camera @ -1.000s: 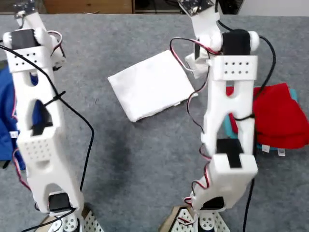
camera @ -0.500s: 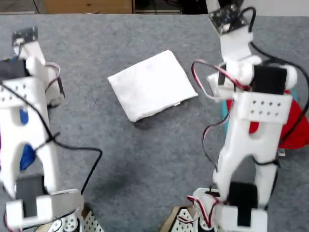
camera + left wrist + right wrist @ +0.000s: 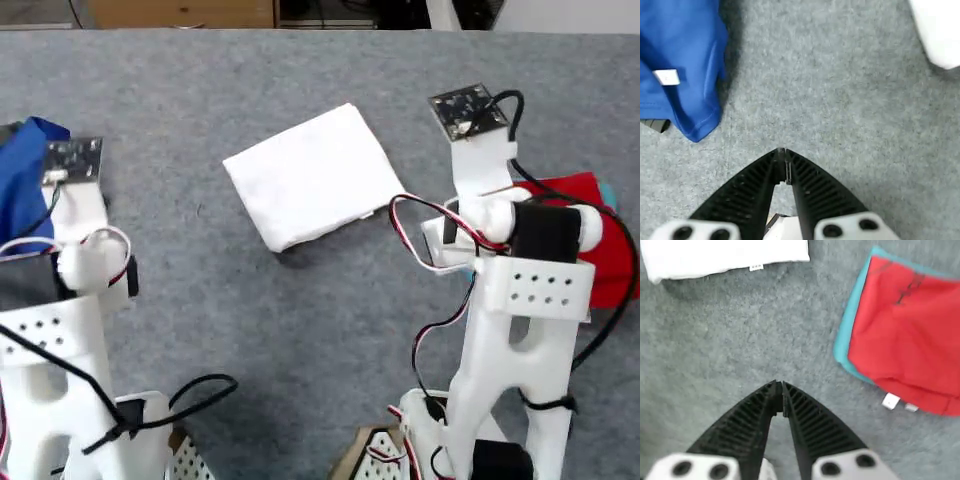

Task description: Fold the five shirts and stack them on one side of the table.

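Observation:
A folded white shirt (image 3: 315, 177) lies in the middle of the grey table; its edge shows as white shirt (image 3: 725, 257) and a corner as white shirt (image 3: 940, 35). A folded red shirt (image 3: 600, 240) rests on a teal one at the right, also seen as red shirt (image 3: 910, 335) over a teal shirt (image 3: 852, 335). A blue shirt (image 3: 22, 175) lies at the left edge, blue shirt (image 3: 680, 65). My left gripper (image 3: 781, 152) is shut and empty above bare table near the blue shirt. My right gripper (image 3: 778, 386) is shut and empty between the white shirt and the red stack.
The grey felt table (image 3: 300, 320) has free room in front of the white shirt, between the two arms. The arm bases and cables stand at the near edge. A wooden cabinet (image 3: 180, 12) runs along the far side.
Both arms have drawn back toward the near edge, off the white shirt. The blue shirt and the red stack are still partly hidden. The white shirt has not moved.

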### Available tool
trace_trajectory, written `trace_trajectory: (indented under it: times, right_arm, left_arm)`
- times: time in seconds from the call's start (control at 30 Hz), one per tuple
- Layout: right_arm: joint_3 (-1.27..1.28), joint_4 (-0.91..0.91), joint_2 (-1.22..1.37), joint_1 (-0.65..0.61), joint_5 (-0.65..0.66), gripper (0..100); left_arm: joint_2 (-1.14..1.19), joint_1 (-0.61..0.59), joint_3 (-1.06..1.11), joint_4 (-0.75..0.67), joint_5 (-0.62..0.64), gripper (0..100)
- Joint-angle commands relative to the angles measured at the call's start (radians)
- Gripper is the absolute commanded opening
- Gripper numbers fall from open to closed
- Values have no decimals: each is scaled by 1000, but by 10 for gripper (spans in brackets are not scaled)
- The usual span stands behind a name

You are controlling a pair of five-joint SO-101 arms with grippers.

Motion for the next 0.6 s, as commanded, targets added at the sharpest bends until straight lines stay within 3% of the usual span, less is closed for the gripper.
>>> trace_trajectory:
  times: [0.0,0.2,0.4,0.57]
  right_arm:
    - [1,9,42,13,-87,5]
    - [-47,2,189,7,-169,5]
    - [-243,-46,377,5,-215,14]
    - [-406,-43,553,-18,-381,143]
  left_arm:
    - [-31,-80,63,-74,-6,20]
    - [-31,-218,181,-233,-8,21]
    - [-39,-270,281,-364,-3,21]
    - [-31,-265,285,-368,0,20]
